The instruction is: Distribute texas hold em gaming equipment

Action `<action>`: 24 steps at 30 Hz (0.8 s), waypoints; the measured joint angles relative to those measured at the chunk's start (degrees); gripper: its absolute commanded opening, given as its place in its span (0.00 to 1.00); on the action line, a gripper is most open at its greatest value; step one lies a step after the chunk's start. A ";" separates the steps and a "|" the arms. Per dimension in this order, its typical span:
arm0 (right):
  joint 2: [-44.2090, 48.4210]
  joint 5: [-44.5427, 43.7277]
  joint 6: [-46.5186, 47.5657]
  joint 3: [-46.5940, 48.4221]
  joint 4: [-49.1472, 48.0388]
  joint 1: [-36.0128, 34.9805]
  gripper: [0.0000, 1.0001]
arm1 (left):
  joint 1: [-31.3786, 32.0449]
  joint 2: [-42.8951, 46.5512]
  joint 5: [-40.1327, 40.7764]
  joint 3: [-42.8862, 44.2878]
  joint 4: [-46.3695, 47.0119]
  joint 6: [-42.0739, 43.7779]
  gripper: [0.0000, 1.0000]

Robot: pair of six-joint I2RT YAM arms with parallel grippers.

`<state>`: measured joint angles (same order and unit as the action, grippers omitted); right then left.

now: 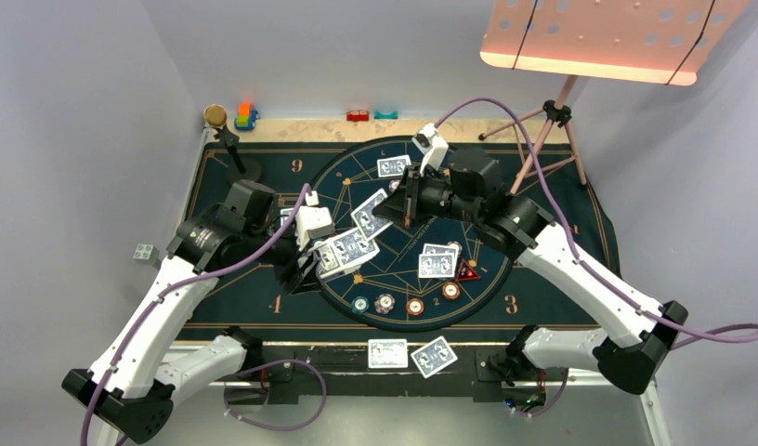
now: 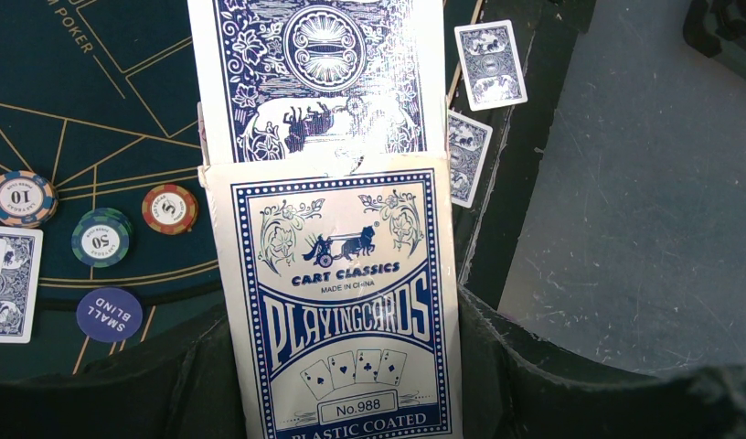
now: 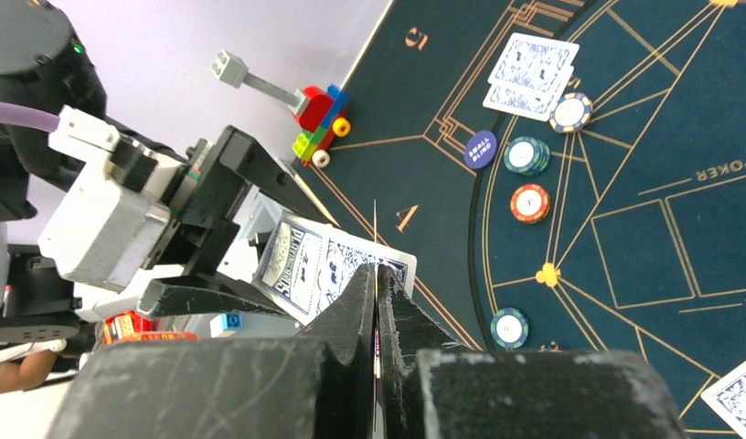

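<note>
dealing under way over the poker mat (image 1: 245, 311): best done by drawing the card (image 1: 370, 213) out flat and level, then laying it down well apart from the dealt cards (image 1: 437, 262). clamped from both sides by the left gripper (image 2: 342, 393), the card box (image 2: 342, 302), open end pointing right. pinched by its edge in the right gripper (image 3: 377, 302), fingers pressed together on it, just beside that open end, left of centre. chips (image 1: 386, 302) in a row near.
</note>
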<state>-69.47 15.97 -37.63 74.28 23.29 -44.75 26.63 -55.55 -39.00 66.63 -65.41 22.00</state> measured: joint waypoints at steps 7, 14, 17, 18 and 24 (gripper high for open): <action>0.85 -0.42 2.08 4.24 2.03 4.55 0.00 | 0.00 0.37 -0.04 0.00 -0.04 0.00 0.00; -4.68 -7.43 9.11 11.41 6.43 6.19 0.00 | 0.00 1.22 -0.15 -1.64 -0.26 0.04 0.00; -10.99 -13.64 12.26 13.31 8.28 6.14 0.00 | 0.00 1.29 -0.15 -2.01 -0.46 0.04 0.00; -13.14 -15.41 13.03 13.68 8.83 6.14 0.00 | 0.00 1.42 -0.15 -2.03 -0.48 0.07 0.00; -28.24 -28.92 16.22 15.89 14.45 5.35 0.00 | 0.00 3.32 -0.13 -2.05 -1.73 0.09 0.00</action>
<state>-97.71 -12.95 -21.41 90.17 37.74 -39.40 26.63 -52.23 -39.13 64.58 -67.13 22.09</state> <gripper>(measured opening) 0.007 0.695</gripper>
